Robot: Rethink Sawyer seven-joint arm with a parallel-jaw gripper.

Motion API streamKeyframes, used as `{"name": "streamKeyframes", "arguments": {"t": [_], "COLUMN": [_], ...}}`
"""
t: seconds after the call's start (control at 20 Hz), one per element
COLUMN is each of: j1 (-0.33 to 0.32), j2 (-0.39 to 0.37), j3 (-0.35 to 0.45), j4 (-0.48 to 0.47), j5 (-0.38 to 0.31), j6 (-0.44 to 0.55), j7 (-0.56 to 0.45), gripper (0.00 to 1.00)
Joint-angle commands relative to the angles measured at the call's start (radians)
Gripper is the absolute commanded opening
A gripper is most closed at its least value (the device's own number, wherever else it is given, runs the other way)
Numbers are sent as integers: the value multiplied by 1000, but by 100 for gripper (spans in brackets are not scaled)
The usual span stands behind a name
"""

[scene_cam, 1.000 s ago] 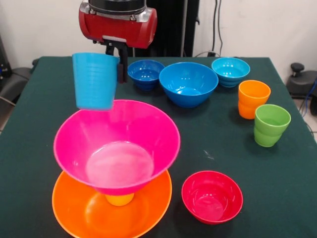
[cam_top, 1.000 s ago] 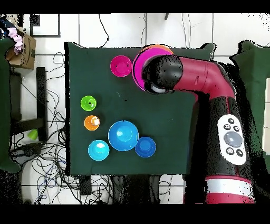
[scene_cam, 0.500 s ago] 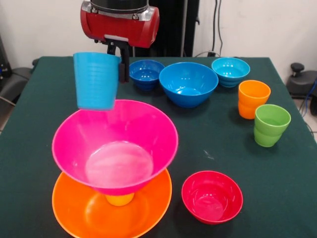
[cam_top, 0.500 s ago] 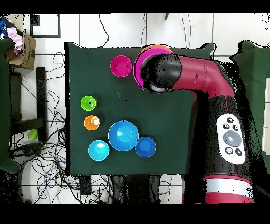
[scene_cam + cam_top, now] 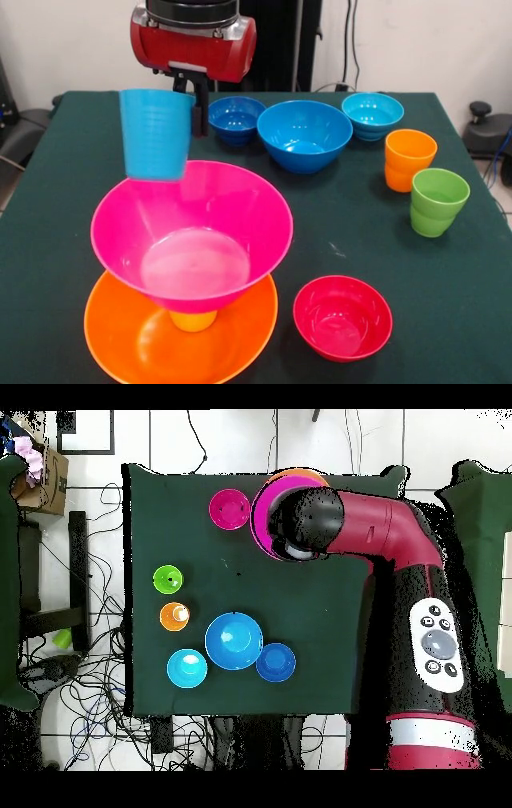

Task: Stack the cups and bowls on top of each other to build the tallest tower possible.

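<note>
One light-blue cup [image 5: 155, 133] in claw [image 5: 192, 108] — barely moved, pink bowl [image 5: 191, 234] shifted.

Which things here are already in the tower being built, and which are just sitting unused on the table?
In the tower: large orange bowl, yellow cup, large pink bowl, light-blue cup in gripper.

Unused: red bowl, green cup, orange cup, three blue bowls.

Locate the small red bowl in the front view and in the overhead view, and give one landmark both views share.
Front view: small red bowl sits bottom right, beside the large orange bowl.
Overhead view: upper middle, left of the large pink bowl.
Shared landmark: the green cup.
</note>
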Motion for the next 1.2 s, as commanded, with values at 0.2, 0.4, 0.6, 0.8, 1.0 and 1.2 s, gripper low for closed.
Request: {"name": "streamKeyframes", "arguments": {"t": [0.2, 0.4, 0.6, 0.8, 1.0, 1.2], "j1": [31, 33, 33, 19, 19, 13], "j2": [79, 75, 42, -9, -24, -33], "j3": [5, 0, -2, 3, -5, -8], "j4": [3, 6, 41, 94, 111, 114], "j5": [-54, -54, -38, -18, -21, -22], "j6": [-17, -19, -5, 5, -2, -1], "j7": [20, 23, 28, 12, 22, 24], "gripper": [0, 0, 0, 0, 0, 0]}}
